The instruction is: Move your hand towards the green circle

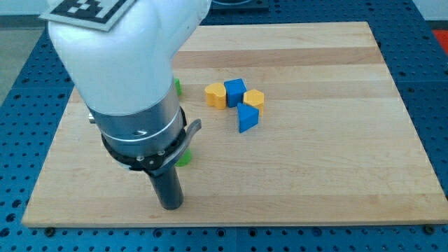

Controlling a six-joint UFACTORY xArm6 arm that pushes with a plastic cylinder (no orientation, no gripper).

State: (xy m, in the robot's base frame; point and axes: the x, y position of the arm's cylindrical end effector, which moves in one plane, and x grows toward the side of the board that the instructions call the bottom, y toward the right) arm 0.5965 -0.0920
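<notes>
Pale wooden bench [336, 175]: fills most of the frame. White and grey arm housing [126, 70]: upper left; no fingers, only the dark rod. My tip [170, 207]: lower left, just below a green sliver [184, 159]. Second green sliver [178, 87]: beside the housing; green circle's shape indiscernible. Centre cluster: yellow block [215, 95], blue cube [235, 92], yellow hexagonal block [254, 99], blue wedge-like block [247, 118].

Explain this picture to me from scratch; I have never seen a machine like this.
There is one picture, from a single camera looking down at a wooden board. The big white and grey shape is a robot arm. It ends in a dark rod; my tip rests near the view's bottom left and holds nothing.

Near the middle lie two yellow blocks and two blue blocks, clustered together. Two green pieces peek out from behind the arm; their shapes are hidden.
</notes>
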